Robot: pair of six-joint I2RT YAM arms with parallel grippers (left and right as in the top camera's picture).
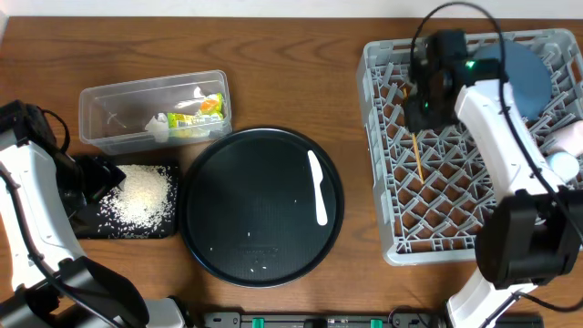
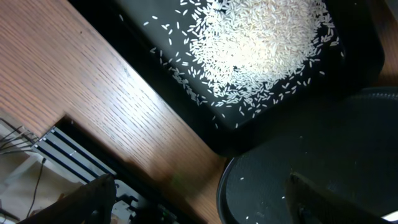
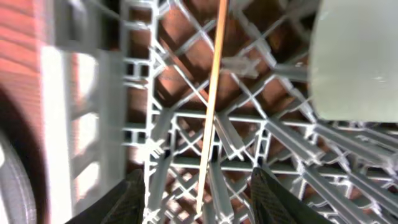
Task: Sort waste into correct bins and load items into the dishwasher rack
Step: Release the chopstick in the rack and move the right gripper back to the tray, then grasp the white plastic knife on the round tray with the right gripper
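Rice lies heaped in the black tray at the table's left, with loose grains scattered around the heap inside the tray. The left gripper hangs above the left part of that tray; its fingers are spread wide with nothing between them. The utensil lies on the right part of the round tray, and a few stray grains dot its near edge. Behind the black tray stands the tub, which holds the wrapper and white scraps. At the right is the rack, and the right gripper reaches down into its left half. Its jaws stand apart, and the stick runs between them without touching either finger; the stick rests tilted on the lattice. The blue bowl sits in the rack's far right corner, with the pink cup and the white cup along the right side.
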